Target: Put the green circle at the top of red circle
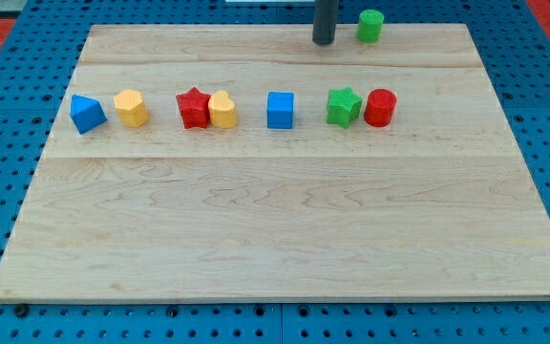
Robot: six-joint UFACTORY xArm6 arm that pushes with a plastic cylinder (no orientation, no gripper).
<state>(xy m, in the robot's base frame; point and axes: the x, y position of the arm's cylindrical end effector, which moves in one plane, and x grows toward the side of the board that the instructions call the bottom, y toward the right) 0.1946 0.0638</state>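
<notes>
The green circle (370, 26) stands at the board's top edge, right of centre. The red circle (380, 108) stands below it, at the right end of a row of blocks, touching the green star (344, 106) on its left. My tip (324, 41) rests on the board just left of the green circle, with a small gap between them. The rod rises out of the view's top.
The row across the wooden board (275, 220) holds, from the left, a blue triangle (87, 114), a yellow block (131, 108), a red star (193, 108) touching a yellow heart (222, 110), and a blue cube (280, 110). A blue pegboard surrounds the board.
</notes>
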